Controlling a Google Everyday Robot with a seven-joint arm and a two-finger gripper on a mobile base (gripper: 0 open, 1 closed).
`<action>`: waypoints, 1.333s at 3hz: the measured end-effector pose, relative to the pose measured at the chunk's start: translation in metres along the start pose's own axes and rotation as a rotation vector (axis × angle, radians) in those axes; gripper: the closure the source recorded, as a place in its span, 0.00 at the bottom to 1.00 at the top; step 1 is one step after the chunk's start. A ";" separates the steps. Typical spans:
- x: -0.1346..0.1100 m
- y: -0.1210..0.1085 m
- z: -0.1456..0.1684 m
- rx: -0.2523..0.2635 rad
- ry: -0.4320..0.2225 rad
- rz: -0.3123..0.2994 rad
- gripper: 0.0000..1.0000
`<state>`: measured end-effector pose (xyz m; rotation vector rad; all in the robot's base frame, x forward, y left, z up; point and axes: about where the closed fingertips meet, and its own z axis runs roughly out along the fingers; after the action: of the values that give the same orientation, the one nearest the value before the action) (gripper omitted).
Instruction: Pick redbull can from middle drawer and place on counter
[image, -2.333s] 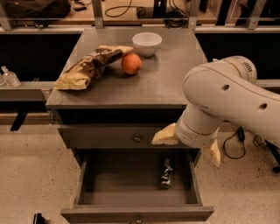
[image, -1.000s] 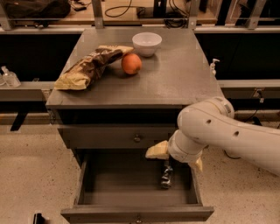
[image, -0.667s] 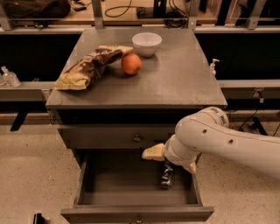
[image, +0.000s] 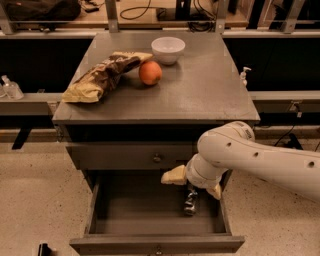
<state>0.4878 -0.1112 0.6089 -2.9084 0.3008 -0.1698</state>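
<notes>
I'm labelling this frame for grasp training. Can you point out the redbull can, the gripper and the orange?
redbull can (image: 190, 202), camera view: its side.
gripper (image: 191, 185), camera view: midway between its fingertips, just above the can.
orange (image: 150, 73), camera view: its middle.

Counter (image: 210, 90) carries chip bag (image: 100, 77), orange (image: 150, 73), white bowl (image: 168, 50) — gripper (image: 192, 185) low in open middle drawer (image: 140, 210).

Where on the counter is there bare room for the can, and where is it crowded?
The counter is bare across its right half, from the orange and bowl to the right edge. Its back left is crowded: chip bag, orange, bowl. The hand, open, hangs over the redbull can at the right of the middle drawer.
</notes>
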 end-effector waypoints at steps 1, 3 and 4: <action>-0.011 0.007 0.043 0.050 -0.060 -0.090 0.00; -0.010 0.014 0.071 0.015 -0.096 -0.131 0.00; -0.006 0.030 0.114 -0.042 -0.122 -0.161 0.00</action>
<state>0.4914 -0.1159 0.4908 -2.9682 0.0503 -0.0110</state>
